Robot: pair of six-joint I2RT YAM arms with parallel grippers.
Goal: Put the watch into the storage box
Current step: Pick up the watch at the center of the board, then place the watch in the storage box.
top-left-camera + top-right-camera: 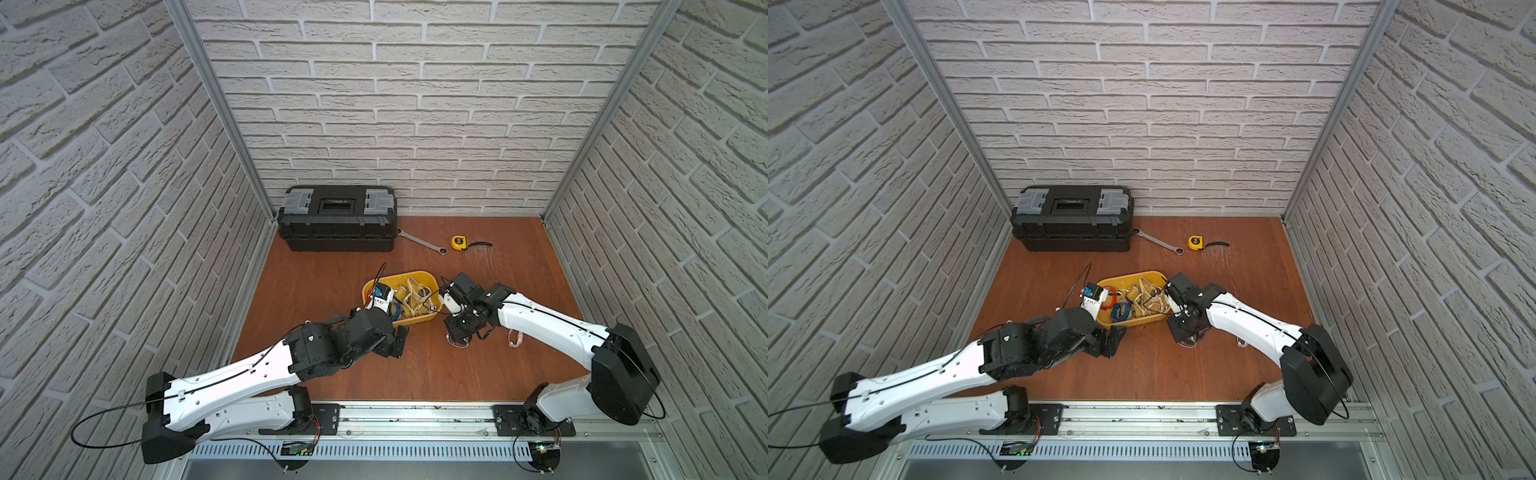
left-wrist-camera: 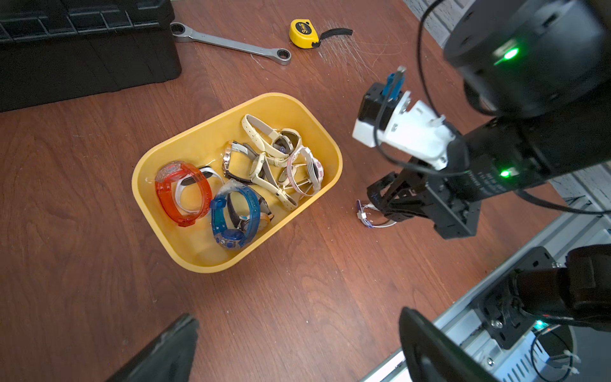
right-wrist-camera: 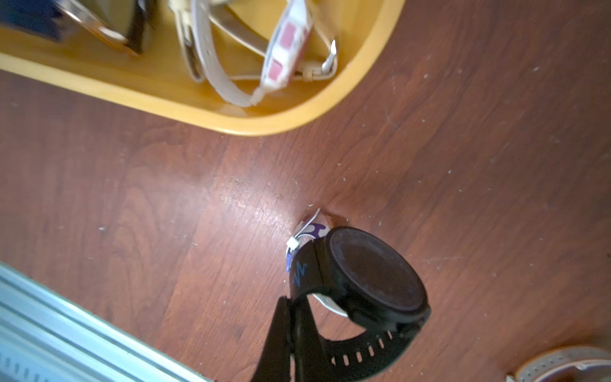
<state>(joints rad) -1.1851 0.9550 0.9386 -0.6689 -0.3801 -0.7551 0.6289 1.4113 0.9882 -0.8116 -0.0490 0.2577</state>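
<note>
Black plastic, boxy and bumpy: one toolbox (image 1: 336, 220) sits at the back left, against the brick wall. Next comes the left gripper (image 2: 299, 316), its two fingers spread wide over the bare brown wooden table (image 1: 324, 291), with lots of free room around it. One yellow storage box (image 2: 231, 114), smooth with round corners, holds a tangled heap of watches (image 2: 264, 165). They are orange, blue, cream and pink, too mixed to count. One shiny metal wrench (image 1: 422, 242) lies behind it. Just beside the box's rim, the right gripper (image 3: 289, 311) has its fingers pressed together on the strap of one round black watch (image 3: 377, 271), down by the table, outside the box. One yellow tape measure (image 1: 458, 242) sits far back. One pale watch (image 1: 515, 338) lies alone farther right.
</note>
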